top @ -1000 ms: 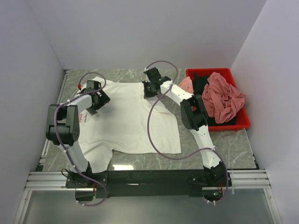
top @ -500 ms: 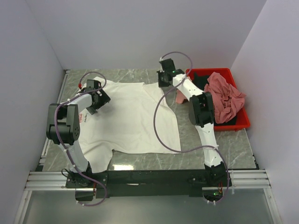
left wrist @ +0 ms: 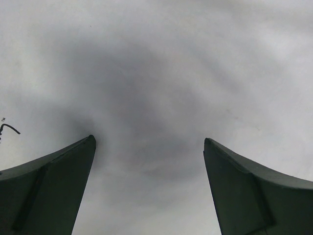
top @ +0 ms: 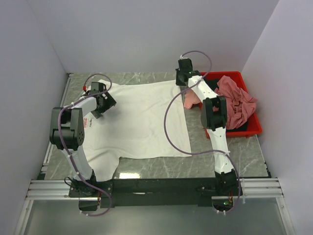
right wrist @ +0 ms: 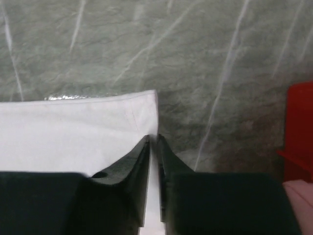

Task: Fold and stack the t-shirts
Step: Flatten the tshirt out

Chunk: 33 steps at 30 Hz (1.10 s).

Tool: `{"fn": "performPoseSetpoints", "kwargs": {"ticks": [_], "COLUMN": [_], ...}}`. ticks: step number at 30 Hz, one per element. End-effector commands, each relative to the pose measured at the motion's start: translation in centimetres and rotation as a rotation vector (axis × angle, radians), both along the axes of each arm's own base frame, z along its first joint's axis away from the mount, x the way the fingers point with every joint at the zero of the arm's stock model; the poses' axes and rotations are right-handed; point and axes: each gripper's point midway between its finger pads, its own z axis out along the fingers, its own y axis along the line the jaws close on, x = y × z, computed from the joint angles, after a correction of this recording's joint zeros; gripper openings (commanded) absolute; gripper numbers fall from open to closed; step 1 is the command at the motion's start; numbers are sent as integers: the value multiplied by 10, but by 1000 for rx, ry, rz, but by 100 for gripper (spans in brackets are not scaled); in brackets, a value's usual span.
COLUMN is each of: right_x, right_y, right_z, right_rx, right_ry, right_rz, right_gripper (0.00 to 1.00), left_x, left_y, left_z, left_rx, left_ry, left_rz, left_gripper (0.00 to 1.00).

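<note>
As right gripper [right wrist: 152, 142], clamped on white t-shirt [top: 137, 117] corner, drags it to upper right, you get flatter cloth, fold-ready; left gripper [left wrist: 149, 144] gapes.

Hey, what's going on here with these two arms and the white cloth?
Two robot arms are spreading a white t-shirt flat on the table for folding. The right gripper pinches its far right corner beside the red bin. The left gripper hangs wide open over the shirt's left side, gripping nothing. More shirts, pink and black, lie crumpled in the bin.
</note>
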Motion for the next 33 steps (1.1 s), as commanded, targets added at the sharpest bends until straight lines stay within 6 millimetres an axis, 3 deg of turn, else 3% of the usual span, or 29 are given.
{"fn": "performPoseSetpoints", "kwargs": {"ticks": [1, 3, 5, 6, 11, 14, 16, 17, 19, 20, 21, 22, 24, 26, 27, 31, 33], "right_x": [13, 14, 13, 11, -15, -51, -74, -87, -105, -115, -121, -128, -141, -156, -163, -185, -193], "right_y": [-13, -15, -11, -7, 21, 50, 75, 79, 96, 99, 102, 107, 104, 101, 103, 100, 94], "right_z": [44, 57, 69, 79, 99, 83, 74, 57, 62, 59, 58, 57, 51, 41, 38, 23, 16], "right_rx": [-4, -10, 1, 11, 33, 93, 153, 159, 192, 197, 193, 190, 169, 162, 173, 188, 169], "right_ry": [-120, -142, -152, -164, -150, -69, -20, 24, 33, 42, 46, 52, 73, 107, 122, 179, 198], "right_rz": [-90, -102, -84, -64, 26, 68, 109, 109, 138, 149, 169, 188, 187, 199, 207, 228, 227], "right_gripper": [33, 60, 67, 76, 79, 79, 79, 79, 79, 79, 79, 79, 79, 79, 79, 78, 78], "left_x": [-16, -9, 1, 2, 25, 42, 53, 64, 73, 87, 93, 105, 111, 124, 128, 150, 159], "left_y": [-12, -13, -13, -12, 2, 16, 23, 37, 53, 57, 61, 71, 85, 103, 110, 143, 147], "left_z": [-23, -15, -3, 2, 31, 44, 42, 54, 47, 60, 51, 63, 55, 65, 58, 67, 60], "left_rx": [-39, -41, -39, -35, 20, 9, 0, 8, 33, 35, 45, 54, 68, 63, 72, 109, 119], "left_ry": [104, 84, 54, 49, -6, -40, -40, -63, -46, -79, -67, -103, -80, -115, -111, -171, -175], "left_rz": [-38, -41, -42, -37, 7, 51, 66, 95, 124, 125, 112, 123, 136, 146, 135, 150, 127], "left_gripper": [99, 99, 99, 99, 99, 99, 99, 99, 99, 99, 99, 100, 99, 99, 99, 99, 99]}}
